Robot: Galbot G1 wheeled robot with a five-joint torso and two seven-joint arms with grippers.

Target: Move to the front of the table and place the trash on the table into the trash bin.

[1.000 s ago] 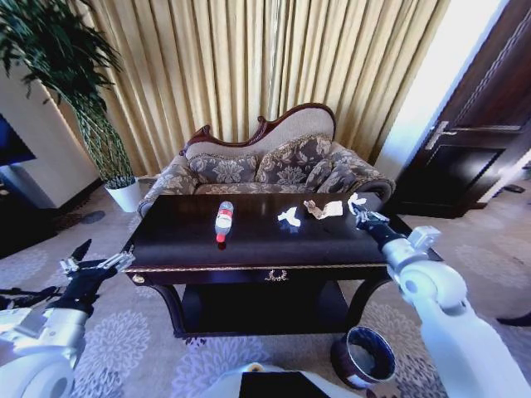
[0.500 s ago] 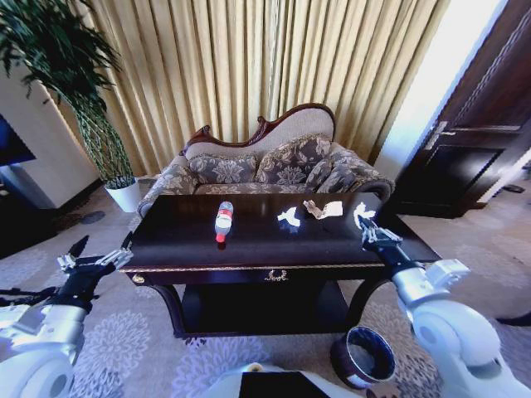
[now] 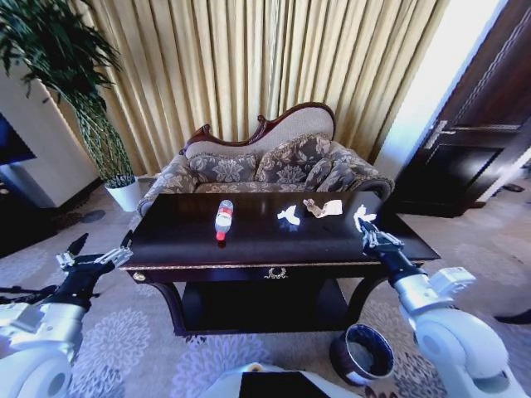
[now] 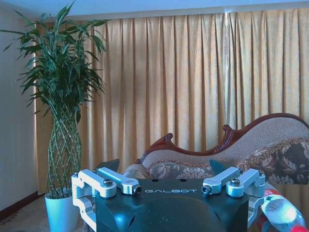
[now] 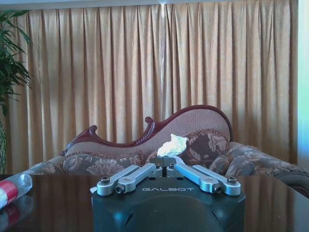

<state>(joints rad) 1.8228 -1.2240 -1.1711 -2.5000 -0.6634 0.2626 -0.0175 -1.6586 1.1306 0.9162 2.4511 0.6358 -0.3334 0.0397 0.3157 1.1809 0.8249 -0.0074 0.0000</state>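
Note:
The dark glossy table (image 3: pixel 178 239) stands right before me. On it lie a clear bottle (image 3: pixel 223 220) with a red label, a white crumpled paper (image 3: pixel 289 216) and a beige wrapper (image 3: pixel 324 208). My right gripper (image 3: pixel 363 227) hovers over the table's right end, shut on a separate white crumpled paper (image 3: pixel 359 215). The right wrist view shows that paper (image 5: pixel 173 145) pinched at the tips of my right gripper (image 5: pixel 166 163), with the bottle (image 5: pixel 12 187) off to the side. My left gripper (image 3: pixel 97 254) hangs open beside the table's left end. The trash bin (image 3: pixel 362 355) sits on the floor below the right arm.
A patterned sofa (image 3: pixel 265 166) stands behind the table before gold curtains. A tall plant in a white pot (image 3: pixel 126 195) is at the back left and a dark door (image 3: pixel 473 149) at the right. Patterned carpet lies on both sides of the table.
My right gripper has drawn back toward me and the table's near right corner, still holding the white paper. The left arm has barely shifted.

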